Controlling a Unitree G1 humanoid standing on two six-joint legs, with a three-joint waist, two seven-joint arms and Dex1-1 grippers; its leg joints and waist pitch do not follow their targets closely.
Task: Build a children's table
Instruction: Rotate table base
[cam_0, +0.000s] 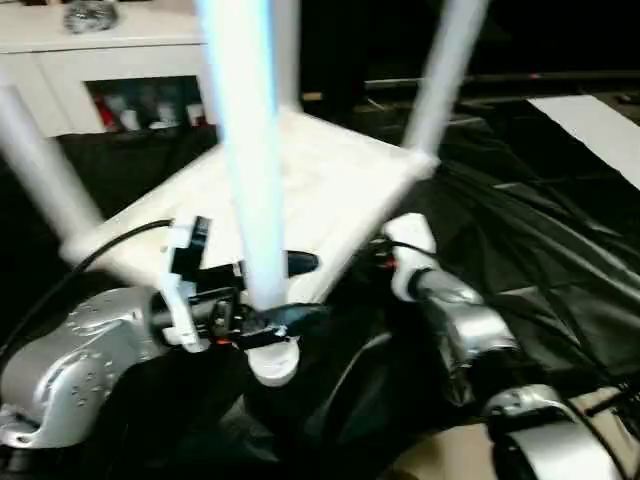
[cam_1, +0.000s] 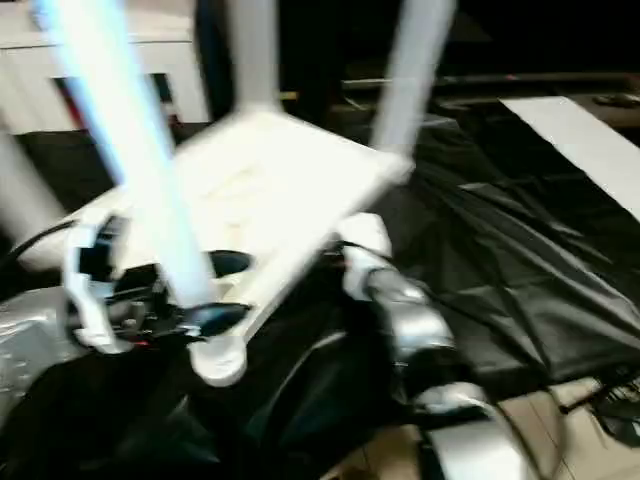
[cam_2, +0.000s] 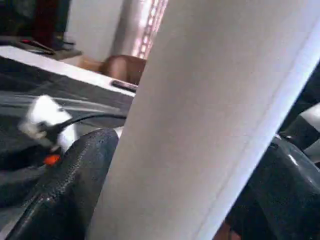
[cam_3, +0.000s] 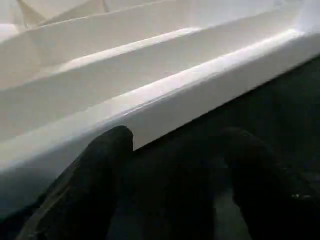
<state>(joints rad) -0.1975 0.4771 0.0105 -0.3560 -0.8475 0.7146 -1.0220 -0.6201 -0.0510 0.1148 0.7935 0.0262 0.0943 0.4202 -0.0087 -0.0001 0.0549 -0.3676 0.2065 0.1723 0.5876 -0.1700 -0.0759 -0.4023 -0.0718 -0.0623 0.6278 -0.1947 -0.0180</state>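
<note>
**Fourth leg at the near corner socket**

Left gripper, with its two black fingers spread wide, straddles the long white round tapered plastic leg low on its shaft; the wrist view shows a finger on each side of the leg, though firm contact cannot be confirmed. Directly below, at 6 o'clock from the gripper, the leg meets the rounded corner socket of the white rectangular plastic tabletop, which lies upside down on black sheeting. At 3 o'clock, the right gripper is open, its fingers moving just above the sheeting just beside the tabletop's near rim, apparently empty; the ribbed underside lies beyond.

Progress, as judged: three further legs stand at the other corners, at 9 o'clock, 12 o'clock and 1 o'clock from the left gripper, so assembly appears nearly complete. Whether the near leg is fully seated cannot be told. Remaining work is probably to seat that leg and turn the table upright.

A white cabinet stands behind, at 11 o'clock.
</note>
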